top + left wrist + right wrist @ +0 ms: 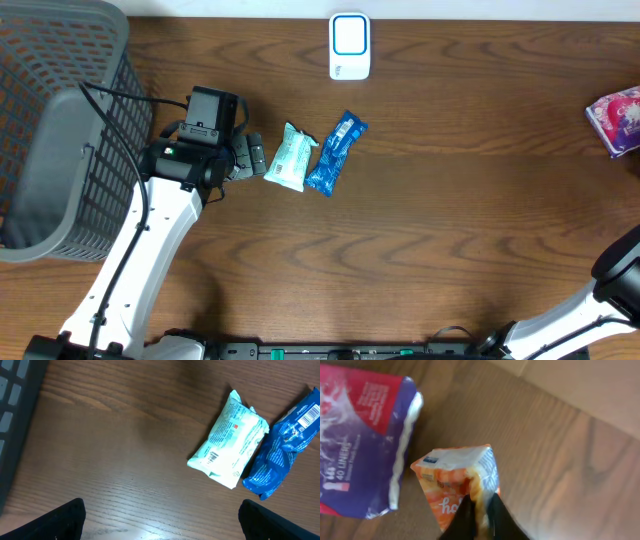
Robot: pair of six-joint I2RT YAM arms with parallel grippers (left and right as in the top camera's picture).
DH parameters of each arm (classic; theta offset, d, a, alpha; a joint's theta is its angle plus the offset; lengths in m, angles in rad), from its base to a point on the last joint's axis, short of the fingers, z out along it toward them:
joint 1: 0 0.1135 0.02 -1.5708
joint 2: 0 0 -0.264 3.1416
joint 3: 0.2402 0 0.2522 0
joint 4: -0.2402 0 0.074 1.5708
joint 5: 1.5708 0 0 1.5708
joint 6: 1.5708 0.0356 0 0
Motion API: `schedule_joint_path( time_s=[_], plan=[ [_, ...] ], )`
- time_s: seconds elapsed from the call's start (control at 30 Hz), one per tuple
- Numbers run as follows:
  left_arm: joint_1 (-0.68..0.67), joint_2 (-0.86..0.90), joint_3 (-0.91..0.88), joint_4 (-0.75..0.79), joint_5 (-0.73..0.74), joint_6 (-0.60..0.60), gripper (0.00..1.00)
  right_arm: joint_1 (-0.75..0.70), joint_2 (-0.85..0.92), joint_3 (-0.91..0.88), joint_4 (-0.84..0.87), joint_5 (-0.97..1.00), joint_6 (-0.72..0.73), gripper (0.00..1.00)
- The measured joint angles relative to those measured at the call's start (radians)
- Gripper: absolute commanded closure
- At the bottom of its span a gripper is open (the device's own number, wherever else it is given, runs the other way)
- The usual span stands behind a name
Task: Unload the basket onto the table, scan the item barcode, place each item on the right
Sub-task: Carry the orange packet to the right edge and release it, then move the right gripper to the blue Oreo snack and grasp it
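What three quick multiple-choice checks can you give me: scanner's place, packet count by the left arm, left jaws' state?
1. The white scanner lies: A) in the basket B) on the table beyond the two packets C) beside the purple package.
2. Packets ahead of the left gripper: A) one B) two C) four.
3. Its jaws are: A) shut on a packet B) shut, empty C) wide open, empty.
1B: the overhead view shows it alone past them. 2B: the mint packet and the blue packet lie side by side. 3C: they stand far apart, bare wood between.
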Motion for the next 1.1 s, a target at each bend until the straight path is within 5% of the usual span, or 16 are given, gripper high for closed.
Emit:
schedule_joint_path(
  time_s=[0.03,0.07,0.17,0.4,0.63,0.8,0.97,1.03,1.1],
  plan=[
    [0.0,0.0,0.0,0.0,0.0,0.0,0.02,0.0,0.0,-0.015,0.025,-0.008,0.006,0.59],
    [0.0,0.0,0.0,0.0,0.0,0.0,0.02,0.0,0.0,-0.029,0.044,-0.014,0.013,0.36],
    [0.0,0.0,0.0,0.0,0.0,0.0,0.02,0.0,0.0,-0.058,0.059,-0.031,0.029,0.2],
    [0.0,0.0,0.0,0.0,0.0,0.0,0.02,0.0,0.0,-0.061,-0.007,-0.135,0.002,0.2],
    [0.0,0.0,0.0,0.0,0.0,0.0,0.02,0.007,0.0,-0.062,-0.116,-0.452,-0.06,0.34],
    [0.0,0.0,0.0,0.0,0.0,0.0,0.02,0.054,0.0,-0.062,-0.172,-0.701,-0.073,0.33],
    [0.0,0.0,0.0,0.0,0.0,0.0,0.02,0.171,0.0,-0.062,-0.251,-0.829,-0.079,0.17],
    [0.0,0.0,0.0,0.0,0.0,0.0,0.02,0.23,0.0,-0.062,-0.281,-0.851,-0.077,0.01],
    [0.0,0.0,0.0,0.0,0.0,0.0,0.02,0.301,0.0,-0.063,-0.303,-0.867,-0.079,0.01]
  ],
)
